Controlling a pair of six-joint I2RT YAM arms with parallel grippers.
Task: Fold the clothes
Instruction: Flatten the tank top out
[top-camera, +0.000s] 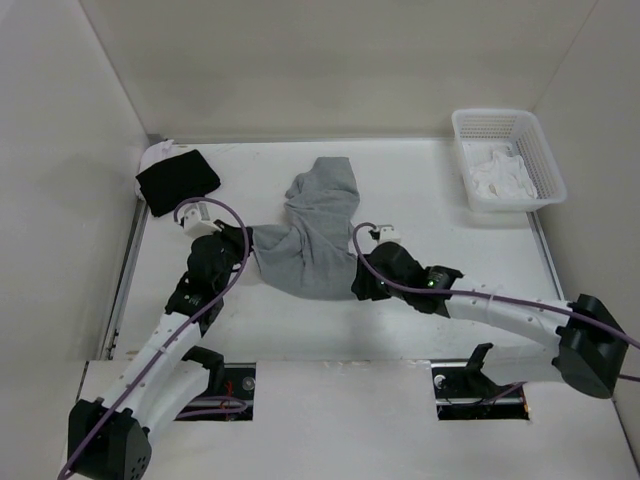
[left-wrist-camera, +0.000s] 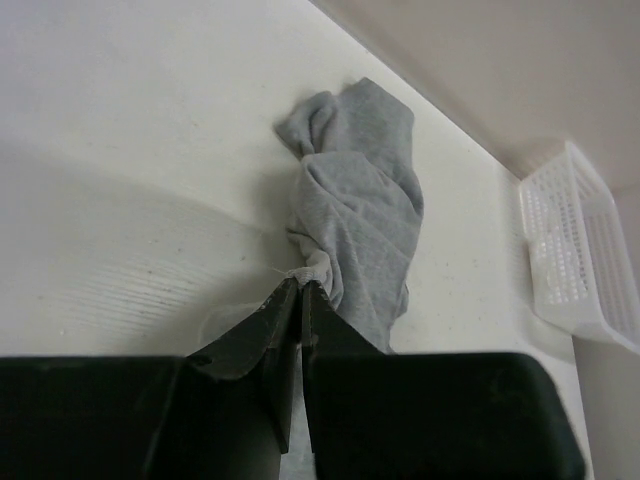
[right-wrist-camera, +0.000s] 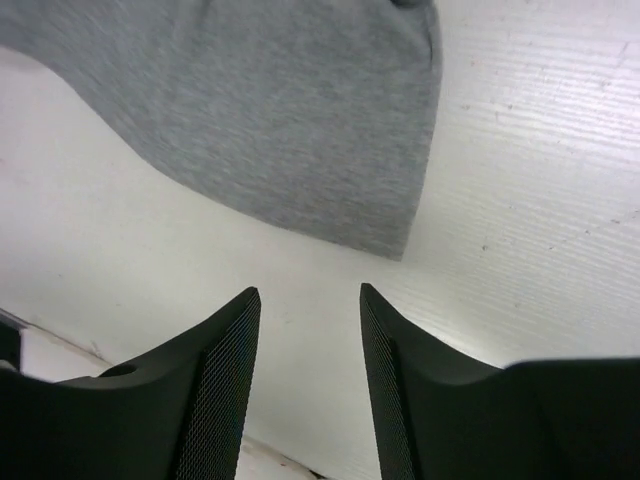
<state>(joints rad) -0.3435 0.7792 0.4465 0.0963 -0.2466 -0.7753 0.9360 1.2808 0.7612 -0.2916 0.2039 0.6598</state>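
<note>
top (top-camera: 305, 255): crumpled on table (top-camera: 450, 250) | left gripper (left-wrist-camera: 300, 288): clamped on its edge | right gripper (right-wrist-camera: 308, 295): jaws apart, empty, just beside it

The plain grey clothes (top-camera: 312, 235) lie crumpled and twisted, flatter toward the near end.

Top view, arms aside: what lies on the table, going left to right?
black cloth → grey top → white basket, with a white cloth inside it.
</note>
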